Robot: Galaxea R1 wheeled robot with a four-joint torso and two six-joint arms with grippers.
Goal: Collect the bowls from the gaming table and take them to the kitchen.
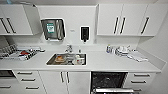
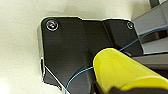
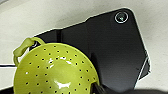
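Observation:
I face the kitchen: white cabinets (image 1: 120,22) hang above a white countertop (image 1: 107,62) with a steel sink (image 1: 50,61) set into it. In the left wrist view a yellow bowl (image 2: 122,70) shows large and close, with my left gripper (image 2: 100,88) shut on its rim. In the right wrist view a yellow-green bowl (image 3: 55,70) with small holes and a loop handle is held the same way, my right gripper (image 3: 96,87) shut on its edge. Both bowls hang over the robot's dark plate.
Several dishes lie in the sink. A dish rack (image 1: 15,53) stands on the counter's left, stacked crockery (image 1: 122,50) on its right. A dishwasher (image 1: 108,80) under the counter stands open. A towel dispenser (image 1: 53,29) and a soap dispenser (image 1: 84,33) hang on the wall.

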